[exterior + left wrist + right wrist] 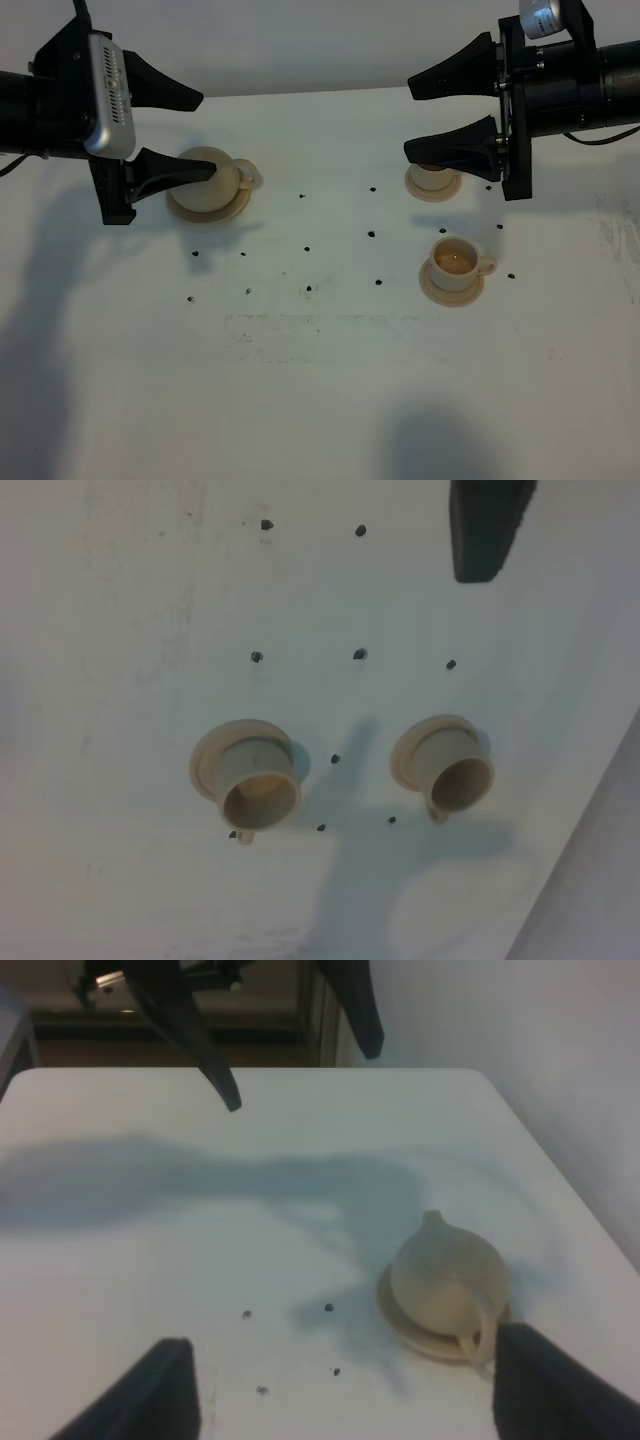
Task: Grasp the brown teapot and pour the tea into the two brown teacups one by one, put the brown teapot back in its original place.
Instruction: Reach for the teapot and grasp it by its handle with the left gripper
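The brown teapot (205,182) sits on its wide saucer, the original place (215,212), at the left, handle pointing to the middle of the table. My left gripper (208,134) hangs open above and beside it, holding nothing; its lower finger overlaps the pot in the high view. Two brown teacups stand on small saucers at the right: the near one (455,261) shows brown liquid, the far one (433,180) is partly hidden by my right gripper (408,116), which hovers open and empty. The right wrist view shows the teapot (445,1275); the left wrist view shows both cups (258,785) (452,773).
Small black marks (309,289) dot the white table (320,380) between the teapot and the cups. The table's far edge (320,92) meets a pale wall.
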Action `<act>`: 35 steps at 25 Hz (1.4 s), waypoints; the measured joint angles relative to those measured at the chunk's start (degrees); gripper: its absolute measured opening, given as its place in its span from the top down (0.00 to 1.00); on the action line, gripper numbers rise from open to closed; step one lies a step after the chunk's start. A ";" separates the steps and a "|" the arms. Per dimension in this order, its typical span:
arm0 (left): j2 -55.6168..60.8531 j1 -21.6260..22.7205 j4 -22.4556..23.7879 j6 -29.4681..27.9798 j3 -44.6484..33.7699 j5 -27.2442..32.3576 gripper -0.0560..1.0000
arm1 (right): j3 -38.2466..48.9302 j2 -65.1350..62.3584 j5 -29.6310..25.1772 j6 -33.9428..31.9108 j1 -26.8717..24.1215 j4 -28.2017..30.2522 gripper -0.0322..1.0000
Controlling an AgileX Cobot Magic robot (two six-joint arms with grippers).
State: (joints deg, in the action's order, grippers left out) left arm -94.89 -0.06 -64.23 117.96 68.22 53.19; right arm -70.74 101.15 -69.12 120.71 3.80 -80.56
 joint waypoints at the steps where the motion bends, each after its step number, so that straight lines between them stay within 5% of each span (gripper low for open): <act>1: 0.00 0.00 0.00 0.00 0.00 0.00 0.36 | 0.00 0.00 0.00 0.00 0.00 -0.06 0.39; 16: 0.00 0.06 -2.78 -2.00 0.00 0.00 0.36 | 0.00 -1.34 0.00 -5.16 0.00 -3.51 0.39; 21: 0.00 0.06 -4.28 -10.76 0.00 -2.81 0.36 | 0.00 -2.01 3.82 -13.41 -0.30 -5.80 0.39; 25: 0.00 1.08 -1.25 -21.45 0.00 -7.30 0.36 | 0.00 -2.69 8.81 -21.50 -3.71 -5.73 0.39; 35: 8.10 10.78 6.95 -41.21 0.00 -11.89 0.41 | 0.00 -7.88 11.94 -35.54 -16.53 -0.65 0.39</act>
State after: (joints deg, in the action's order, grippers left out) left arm -86.79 10.71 -57.29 76.75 68.22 41.31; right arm -70.74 93.26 -57.18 85.17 -12.74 -81.21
